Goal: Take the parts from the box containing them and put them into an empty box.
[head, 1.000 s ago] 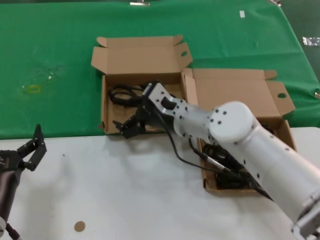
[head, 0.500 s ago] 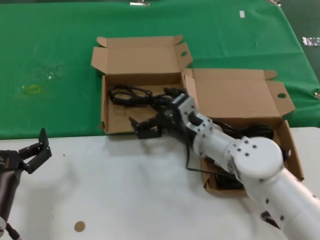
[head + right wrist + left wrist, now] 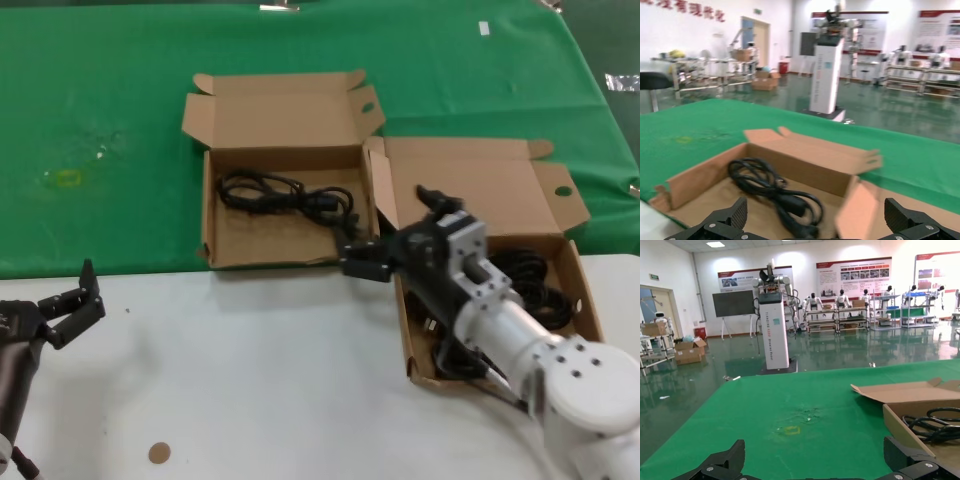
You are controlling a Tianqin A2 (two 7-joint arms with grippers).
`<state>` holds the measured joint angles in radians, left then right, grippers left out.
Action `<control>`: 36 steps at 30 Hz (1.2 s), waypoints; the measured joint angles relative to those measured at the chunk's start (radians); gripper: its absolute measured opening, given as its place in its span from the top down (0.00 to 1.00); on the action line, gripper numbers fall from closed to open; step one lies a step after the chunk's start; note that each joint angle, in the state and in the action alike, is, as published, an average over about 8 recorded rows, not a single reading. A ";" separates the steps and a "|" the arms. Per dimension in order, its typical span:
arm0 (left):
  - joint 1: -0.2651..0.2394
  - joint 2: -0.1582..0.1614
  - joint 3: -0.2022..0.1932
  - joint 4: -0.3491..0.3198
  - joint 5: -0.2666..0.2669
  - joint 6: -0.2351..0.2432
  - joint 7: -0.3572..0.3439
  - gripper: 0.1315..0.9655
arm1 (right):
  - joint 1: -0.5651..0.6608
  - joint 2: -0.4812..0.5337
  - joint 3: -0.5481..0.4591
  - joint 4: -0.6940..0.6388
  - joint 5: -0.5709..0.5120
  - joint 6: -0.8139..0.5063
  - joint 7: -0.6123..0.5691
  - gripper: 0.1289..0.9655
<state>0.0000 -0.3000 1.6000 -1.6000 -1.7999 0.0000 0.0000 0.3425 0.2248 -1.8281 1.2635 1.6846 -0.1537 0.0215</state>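
1. Brown corrugated card, two shallow mailers, both lids folded back so the arm has open access from above. The empty box [image 3: 275,115], the one with the notched lid, sits at 11 o'clock from the centre of the head view. The box containing them [image 3: 470,190], with the straight lid, is at 3 to 4 o'clock, and their side walls nearly touch.
2. The name no longer fits: one cord [image 3: 290,195] lies loose on the notched box's floor, toward its far side. The right wrist view shows the same cord [image 3: 775,192], flat and free of the walls.
3. The other parts [image 3: 530,285] are a black tangle of coils in the straight-lid box, partly hidden by the right arm.
4. The right gripper [image 3: 390,240] hangs over the seam between the boxes, at 5 o'clock of the notched box. Its fingers [image 3: 722,224] are spread wide with nothing between them. My read is that it is placed for another pick from the coils.
5. The left gripper [image 3: 75,305] is parked at 8 o'clock above the white table [image 3: 250,380], jaws apart and empty, well clear of both boxes. It looks idle.
6. Risk: the coils overlap, so one grab could drag a neighbour out with it.
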 joint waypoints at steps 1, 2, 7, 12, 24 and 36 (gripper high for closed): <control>0.000 0.000 0.000 0.000 0.000 0.000 0.000 0.01 | -0.018 0.004 0.012 0.018 0.006 0.008 -0.001 0.00; 0.000 0.000 0.000 0.000 0.000 0.000 0.000 0.01 | -0.036 0.008 0.024 0.035 0.012 0.016 -0.002 0.00; 0.000 0.000 0.000 0.000 0.000 0.000 0.000 0.00 | -0.127 0.028 0.085 0.125 0.043 0.057 -0.008 0.00; 0.000 0.000 0.000 0.000 0.000 0.000 0.000 0.00 | -0.217 0.048 0.145 0.214 0.073 0.097 -0.014 0.00; 0.000 0.000 0.000 0.000 0.000 0.000 0.000 0.00 | -0.296 0.065 0.197 0.291 0.100 0.133 -0.019 0.00; 0.000 0.000 0.000 0.000 0.000 0.000 0.000 0.00 | -0.297 0.065 0.198 0.292 0.100 0.133 -0.019 0.00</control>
<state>0.0000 -0.3000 1.6000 -1.6000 -1.8000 0.0000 -0.0001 0.0458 0.2900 -1.6305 1.5550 1.7846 -0.0205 0.0028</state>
